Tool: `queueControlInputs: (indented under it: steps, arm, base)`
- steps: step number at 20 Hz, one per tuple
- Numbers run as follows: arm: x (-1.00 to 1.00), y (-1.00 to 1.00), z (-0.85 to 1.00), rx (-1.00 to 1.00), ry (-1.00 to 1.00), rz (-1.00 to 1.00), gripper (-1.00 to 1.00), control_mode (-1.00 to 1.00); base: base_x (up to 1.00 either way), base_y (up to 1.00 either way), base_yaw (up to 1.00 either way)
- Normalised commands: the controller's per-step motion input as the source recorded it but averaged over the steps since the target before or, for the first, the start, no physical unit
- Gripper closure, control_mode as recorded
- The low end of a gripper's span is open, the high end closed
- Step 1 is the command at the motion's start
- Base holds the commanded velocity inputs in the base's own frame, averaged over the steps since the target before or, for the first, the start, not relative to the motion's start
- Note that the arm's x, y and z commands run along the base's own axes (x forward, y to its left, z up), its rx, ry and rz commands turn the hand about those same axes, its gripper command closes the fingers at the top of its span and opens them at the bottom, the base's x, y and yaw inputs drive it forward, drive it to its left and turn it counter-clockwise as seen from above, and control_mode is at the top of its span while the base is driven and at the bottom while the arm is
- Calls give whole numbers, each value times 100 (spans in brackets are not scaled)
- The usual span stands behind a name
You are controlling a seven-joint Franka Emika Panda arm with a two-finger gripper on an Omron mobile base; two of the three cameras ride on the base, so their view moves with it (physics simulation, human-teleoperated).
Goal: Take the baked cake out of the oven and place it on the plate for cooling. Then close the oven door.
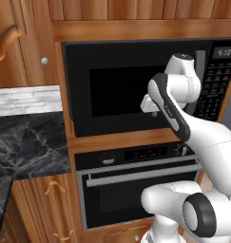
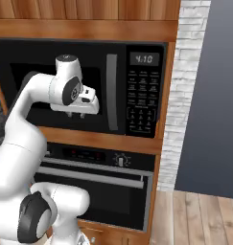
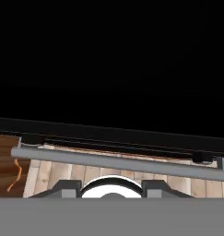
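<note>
Black glass fronts stand before me: one microwave (image 1: 136, 88) above and one oven (image 1: 136, 190) below, the oven door (image 2: 96, 194) shut with its one long silver handle (image 2: 91, 176) across it. My white arm bends up so that my pincer (image 2: 75, 115) hangs in front of the microwave, fingertips down toward the handle; I cannot tell how far its jaws are spread. Warm wooden cabinets (image 1: 26, 42) surround them, a dark marble bench (image 1: 26, 142) lies to the left, and a plank floor (image 2: 199, 217) runs below.

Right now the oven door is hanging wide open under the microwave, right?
No. The oven door is shut, upright with its handle across the top, as the right base view shows. It does sit under the microwave.
</note>
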Motion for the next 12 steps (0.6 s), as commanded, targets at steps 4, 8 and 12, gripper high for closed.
queueControlInputs:
  steps: [4, 8, 12]
  arm:
    - [-1, 0, 0, 0, 0, 0, -100, 100]
    - [0, 0, 0, 0, 0, 0, -100, 100]
    - [0, 0, 0, 0, 0, 0, -100, 100]
  base:
    - [-54, 0, 0]
    - [-98, -16, 0]
    - [-34, -59, 15]
